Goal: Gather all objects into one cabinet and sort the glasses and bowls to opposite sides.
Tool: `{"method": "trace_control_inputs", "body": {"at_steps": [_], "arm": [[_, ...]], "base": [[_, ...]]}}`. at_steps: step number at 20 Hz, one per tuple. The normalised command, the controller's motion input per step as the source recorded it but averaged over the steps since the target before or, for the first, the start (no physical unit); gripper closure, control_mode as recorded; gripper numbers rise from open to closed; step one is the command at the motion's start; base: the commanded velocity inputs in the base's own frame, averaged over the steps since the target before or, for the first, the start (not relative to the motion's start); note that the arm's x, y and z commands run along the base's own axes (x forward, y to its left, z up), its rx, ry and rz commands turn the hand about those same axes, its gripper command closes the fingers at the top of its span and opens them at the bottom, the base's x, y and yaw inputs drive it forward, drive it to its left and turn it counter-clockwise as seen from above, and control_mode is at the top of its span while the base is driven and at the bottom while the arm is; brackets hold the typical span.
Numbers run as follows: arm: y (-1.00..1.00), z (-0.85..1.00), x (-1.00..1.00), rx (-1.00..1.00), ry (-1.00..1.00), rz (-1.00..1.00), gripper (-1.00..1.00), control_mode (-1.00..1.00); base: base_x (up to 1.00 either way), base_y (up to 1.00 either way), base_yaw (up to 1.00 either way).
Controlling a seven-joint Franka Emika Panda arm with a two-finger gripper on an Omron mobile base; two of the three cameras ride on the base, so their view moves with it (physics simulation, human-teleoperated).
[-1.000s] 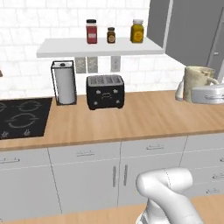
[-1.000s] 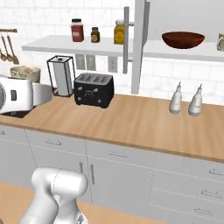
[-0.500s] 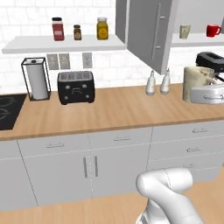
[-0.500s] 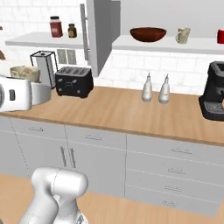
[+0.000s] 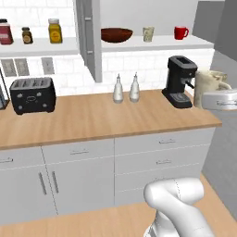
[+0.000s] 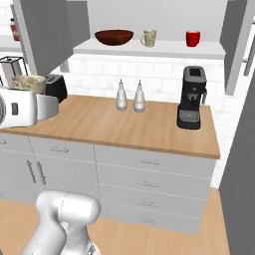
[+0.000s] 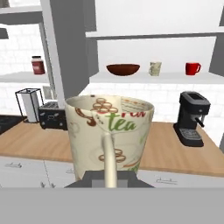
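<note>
My gripper is shut on a beige speckled cup printed with "tea", held upright in front of the hand camera. The same cup rides at the right of the left base view above the white hand, and at the left of the right base view. Ahead, the open wall cabinet's white shelf carries a wide dark brown bowl on the left, a second beige cup in the middle and a red mug on the right. Its grey door stands open to the left.
On the wooden counter stand two white spouted bottles, a black coffee machine and a black toaster. Jars sit on an open shelf to the left. White drawers run below the counter.
The base has driven to the right, so the whole scene slid left and the cabinet with bowl, cup and mug came into full view. The held cup stays in the gripper.
</note>
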Motion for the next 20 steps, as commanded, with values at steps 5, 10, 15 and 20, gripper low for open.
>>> {"method": "trace_control_inputs", "body": {"at_steps": [5,10,15,20], "arm": [[0.00,0.00,0.00,0.00,0.00,0.00,1.00,1.00],[0.00,0.00,0.00,0.00,0.00,0.00,1.00,1.00],[0.00,0.00,0.00,0.00,0.00,0.00,1.00,1.00],[0.00,0.00,0.00,0.00,0.00,0.00,1.00,1.00]], "base": [[0.50,-0.36,-0.14],[0.96,-0.07,-0.15],[0.90,-0.41,-0.12],[0.70,-0.68,-0.13]]}}
